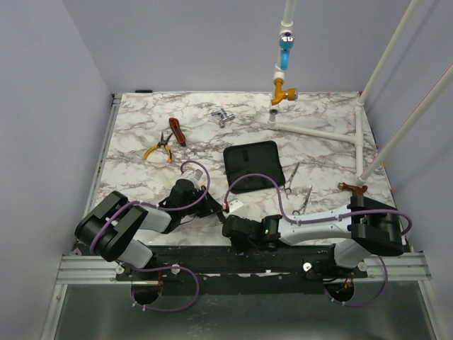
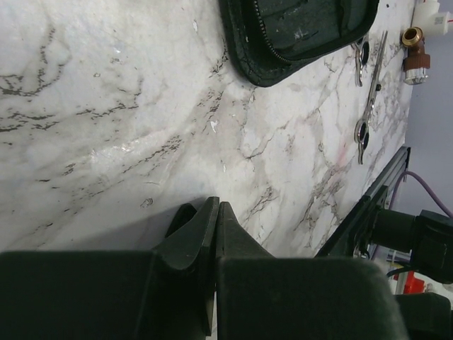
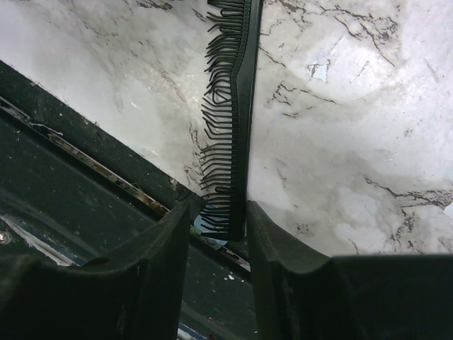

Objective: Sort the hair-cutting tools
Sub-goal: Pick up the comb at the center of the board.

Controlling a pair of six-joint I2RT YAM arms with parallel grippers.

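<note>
A slim black comb [image 3: 237, 106] lies along the marble near the table's front edge, and its near end reaches past that edge. My right gripper [image 3: 223, 209] is part open around that near end, one finger beside the spine and the other beside the teeth. In the top view this gripper [image 1: 230, 224] is low at the front middle and the comb is mostly hidden under the arms. Two thin silver scissors [image 1: 291, 173] [image 1: 304, 200] lie right of the black pouch [image 1: 255, 163]; they also show in the left wrist view [image 2: 368, 92]. My left gripper [image 2: 216, 205] is shut on nothing, just above the marble.
Yellow-handled pliers [image 1: 159, 150] and a red-handled tool [image 1: 177, 131] lie at the back left. A metal fitting [image 1: 223, 117] sits at the back middle and a brass fitting [image 1: 354, 188] at the right. White pipes [image 1: 318, 132] cross the back right corner.
</note>
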